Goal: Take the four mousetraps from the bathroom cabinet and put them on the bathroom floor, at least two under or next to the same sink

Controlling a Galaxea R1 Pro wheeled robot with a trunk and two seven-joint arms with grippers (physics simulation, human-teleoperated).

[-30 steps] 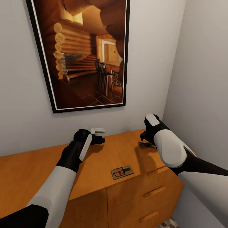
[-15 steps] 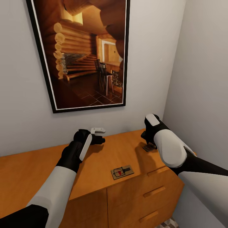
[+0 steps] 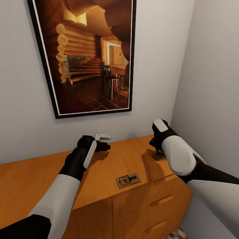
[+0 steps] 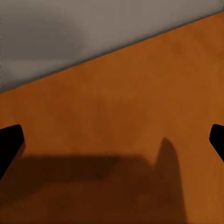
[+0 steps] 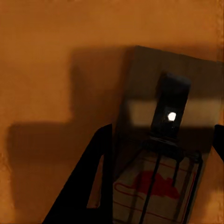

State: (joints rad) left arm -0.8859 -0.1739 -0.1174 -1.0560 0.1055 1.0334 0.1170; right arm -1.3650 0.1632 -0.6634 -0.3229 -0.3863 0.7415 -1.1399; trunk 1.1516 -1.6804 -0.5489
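Observation:
One mousetrap [image 3: 128, 180] lies flat near the front edge of the orange-brown cabinet [image 3: 39, 176]. A second mousetrap [image 3: 158, 156] sits tilted at the cabinet's back right, under my right wrist. In the right wrist view this mousetrap [image 5: 196, 84] fills the space between the dark fingers [image 5: 93, 186], and my right gripper [image 5: 161, 140] is shut on it. My left gripper [image 3: 105, 141] hovers open just above the bare cabinet top near the wall, nothing between its fingers [image 4: 9, 140].
A large framed painting [image 3: 89, 56] hangs on the grey wall behind the cabinet. A side wall [image 3: 212, 83] stands close on the right. Drawer fronts with bar handles [image 3: 161, 200] face me. A patch of patterned floor [image 3: 176, 235] shows at the bottom right.
The right gripper has closed on the back-right mousetrap, which went from lying flat to tilted and shifted a little right. The left arm and the front mousetrap have not moved.

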